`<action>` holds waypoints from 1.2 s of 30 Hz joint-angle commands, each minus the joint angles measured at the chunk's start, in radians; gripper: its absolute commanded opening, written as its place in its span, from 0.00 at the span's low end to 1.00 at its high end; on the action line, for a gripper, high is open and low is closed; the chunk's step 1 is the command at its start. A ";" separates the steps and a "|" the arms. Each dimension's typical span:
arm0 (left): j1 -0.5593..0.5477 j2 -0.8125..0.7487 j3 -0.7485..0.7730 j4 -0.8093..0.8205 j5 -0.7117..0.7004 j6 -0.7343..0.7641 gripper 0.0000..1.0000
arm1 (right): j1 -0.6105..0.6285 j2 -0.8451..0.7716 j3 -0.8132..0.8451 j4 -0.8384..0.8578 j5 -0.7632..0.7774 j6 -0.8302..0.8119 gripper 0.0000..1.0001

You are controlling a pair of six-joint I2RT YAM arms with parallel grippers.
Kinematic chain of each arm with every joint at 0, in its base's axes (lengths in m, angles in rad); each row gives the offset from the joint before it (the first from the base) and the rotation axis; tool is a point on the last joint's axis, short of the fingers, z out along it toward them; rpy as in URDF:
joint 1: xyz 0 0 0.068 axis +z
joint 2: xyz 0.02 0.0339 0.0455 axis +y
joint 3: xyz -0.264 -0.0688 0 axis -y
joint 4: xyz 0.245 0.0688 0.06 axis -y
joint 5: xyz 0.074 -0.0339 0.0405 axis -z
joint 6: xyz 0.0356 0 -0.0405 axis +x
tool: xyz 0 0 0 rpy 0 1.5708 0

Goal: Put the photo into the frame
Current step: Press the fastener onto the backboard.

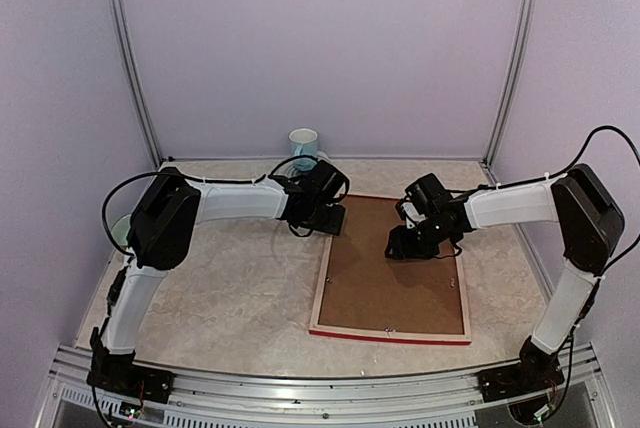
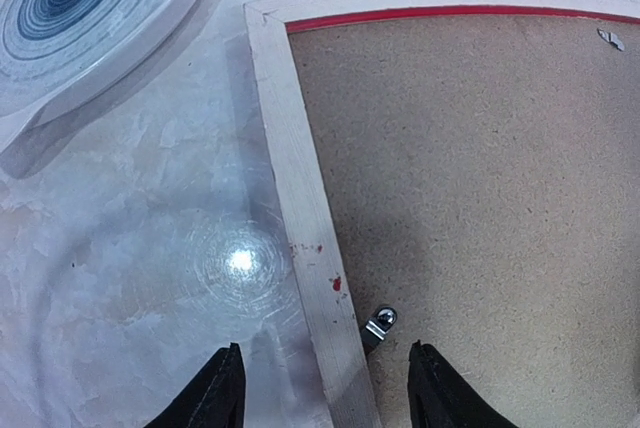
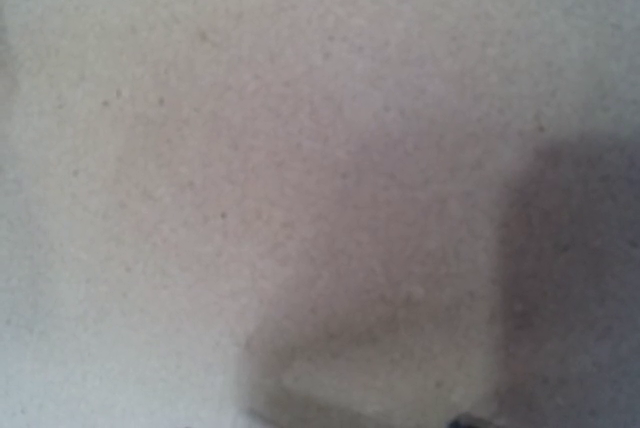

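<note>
Frame lies face down, a gripper on either side of it

The left gripper (image 2: 325,396) hangs with its 2 fingers apart, straddling the pale wood rail of the frame (image 2: 300,188). A small metal clip (image 2: 380,323) sits just ahead of its board-side finger. The right gripper (image 1: 412,240) is low over the brown backing board (image 1: 385,288). Its own view is blurred, so its jaws cannot be told.
</note>
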 commanded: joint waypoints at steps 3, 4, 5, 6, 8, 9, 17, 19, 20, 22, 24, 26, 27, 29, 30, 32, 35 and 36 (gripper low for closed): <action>0.010 0.046 0.038 -0.001 0.017 0.025 0.55 | 0.000 0.019 -0.036 -0.061 0.024 0.008 0.54; 0.013 0.049 0.039 0.001 0.019 0.026 0.55 | 0.000 0.020 -0.034 -0.062 0.023 0.008 0.54; 0.014 0.056 0.042 -0.001 0.022 0.027 0.54 | 0.000 0.021 -0.033 -0.064 0.023 0.008 0.55; 0.015 0.059 0.046 -0.004 0.025 0.028 0.54 | 0.000 0.022 -0.031 -0.066 0.023 0.007 0.54; 0.017 0.068 0.051 -0.013 0.030 0.028 0.52 | 0.000 0.020 -0.029 -0.069 0.024 0.005 0.54; 0.017 0.071 0.051 -0.017 0.030 0.029 0.52 | 0.000 0.020 -0.027 -0.071 0.027 0.005 0.54; 0.018 0.081 0.050 -0.016 0.018 0.038 0.44 | 0.000 0.028 -0.013 -0.077 0.025 0.005 0.54; 0.018 0.083 0.048 -0.016 0.015 0.038 0.40 | 0.000 0.027 -0.009 -0.083 0.027 0.005 0.55; 0.018 0.082 0.046 -0.017 0.015 0.038 0.39 | 0.000 0.024 -0.008 -0.086 0.028 0.003 0.54; 0.018 0.080 0.044 -0.016 0.013 0.038 0.35 | 0.000 0.023 -0.005 -0.092 0.032 0.002 0.54; 0.018 0.076 0.041 -0.016 0.011 0.038 0.32 | 0.000 0.022 -0.001 -0.096 0.034 0.000 0.54; 0.018 0.070 0.038 -0.017 0.010 0.037 0.30 | 0.000 0.022 0.001 -0.098 0.034 0.002 0.54; 0.018 0.069 0.036 -0.017 0.012 0.036 0.29 | -0.001 0.021 0.003 -0.098 0.034 0.002 0.54; 0.018 0.061 0.026 -0.014 0.013 0.034 0.27 | 0.000 0.020 0.003 -0.098 0.034 0.001 0.54; 0.018 0.057 0.018 -0.011 0.013 0.034 0.26 | 0.000 0.019 0.003 -0.099 0.034 0.003 0.54; 0.018 0.045 0.002 -0.003 0.011 0.030 0.22 | 0.000 0.019 0.002 -0.100 0.034 0.003 0.54; 0.018 0.026 -0.021 0.005 0.011 0.028 0.19 | 0.000 0.020 0.000 -0.094 0.034 0.004 0.54; 0.017 0.016 -0.031 0.011 0.012 0.026 0.19 | 0.000 0.023 0.001 -0.095 0.033 0.004 0.55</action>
